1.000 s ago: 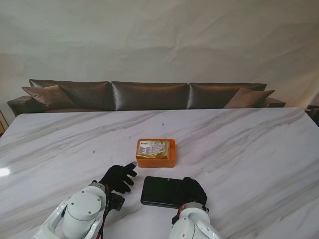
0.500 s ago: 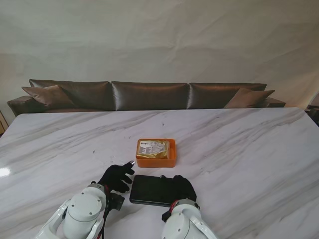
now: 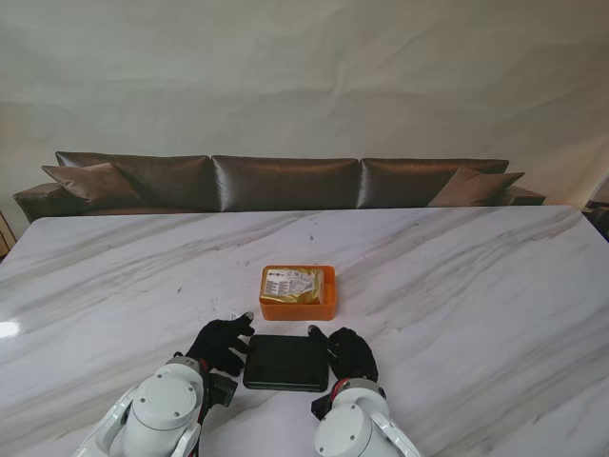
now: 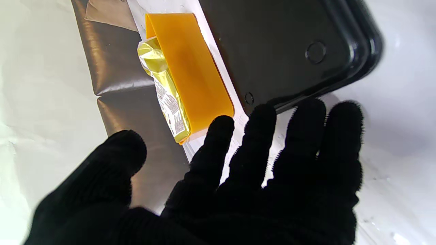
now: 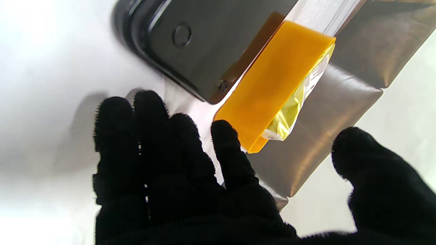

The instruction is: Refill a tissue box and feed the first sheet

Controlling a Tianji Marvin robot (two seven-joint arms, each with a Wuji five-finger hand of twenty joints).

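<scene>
An orange open box point(image 3: 298, 307) sits mid-table with a gold-wrapped tissue pack point(image 3: 291, 283) lying inside it. Nearer to me lies a flat black lid point(image 3: 285, 363), just in front of the box. My left hand point(image 3: 221, 345) rests open at the lid's left end, fingers spread. At the lid's right end my right hand point(image 3: 349, 352) is open too. In the left wrist view the black fingers point(image 4: 253, 143) reach to the lid's corner point(image 4: 289, 51), with the orange box point(image 4: 190, 71) and pack point(image 4: 163, 98) beyond. The right wrist view shows lid point(image 5: 204, 41), box point(image 5: 272, 85) and spread fingers point(image 5: 150, 136).
The white marble table point(image 3: 476, 276) stretches wide on all sides of the box. A dark brown sofa point(image 3: 285, 181) stands behind the table's far edge, against a pale wall.
The black lid has slid to the left, from my right side to the spot straight in front of the orange box. My right hand has come off its top to its right end.
</scene>
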